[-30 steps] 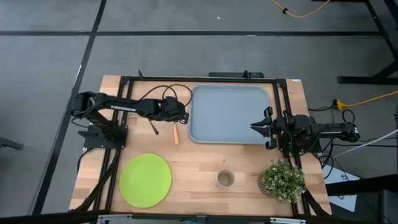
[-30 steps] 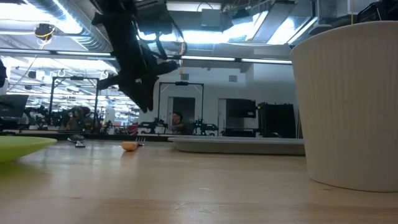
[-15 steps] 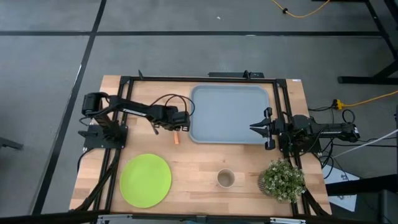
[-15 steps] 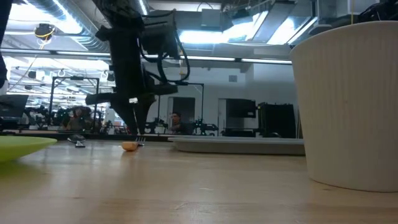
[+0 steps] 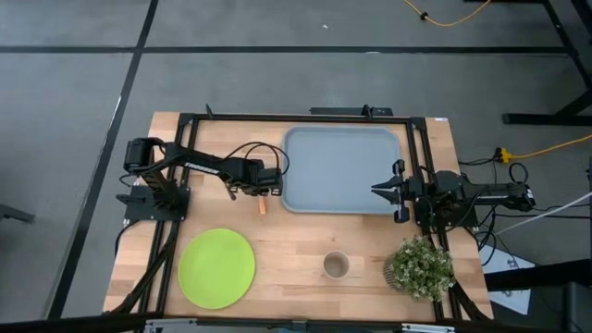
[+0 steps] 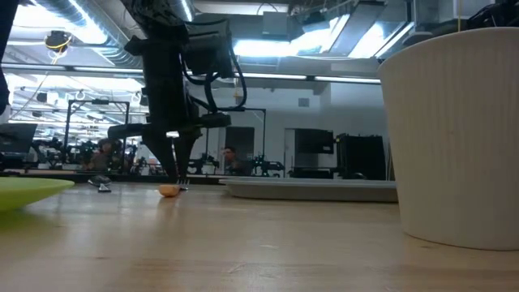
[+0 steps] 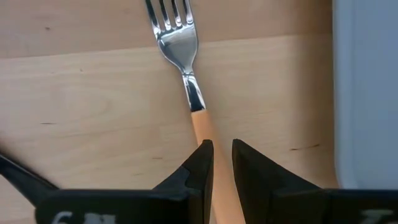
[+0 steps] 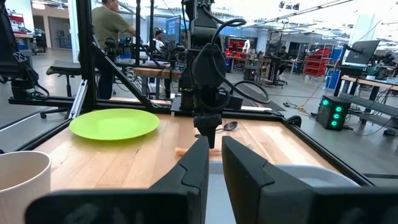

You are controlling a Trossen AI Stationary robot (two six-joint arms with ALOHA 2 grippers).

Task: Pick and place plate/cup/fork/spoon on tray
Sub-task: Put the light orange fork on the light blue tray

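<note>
The fork (image 7: 186,68), with an orange handle and silver tines, lies flat on the wood just left of the grey-blue tray (image 5: 340,139). My left gripper (image 7: 222,146) points down at it (image 5: 263,190) and is slightly open above its handle. The dark spoon (image 5: 229,191) lies on the table left of the fork. The lime-green plate (image 5: 216,268) and the tan cup (image 5: 336,266) stand near the front edge. My right gripper (image 5: 375,189) is shut and empty above the tray's right part. My left gripper hovers over the fork's orange handle (image 7: 204,132) with nothing between its two fingers, about midway along the handle. The fingers come from above, pointing down (image 6: 180,185), still above the handle. The fork lies flat on the table, its handle end (image 6: 169,191) on the wood.
A bushy potted plant (image 5: 421,266) stands at the front right, beside the cup. A black frame (image 5: 185,139) runs around the table's edges. People and workshop equipment show in the room behind.
My left gripper has come down from above the table to the fork beside the tray's left rim, and has tipped from a slant to pointing nearly straight down. The fork lies where it lay.
</note>
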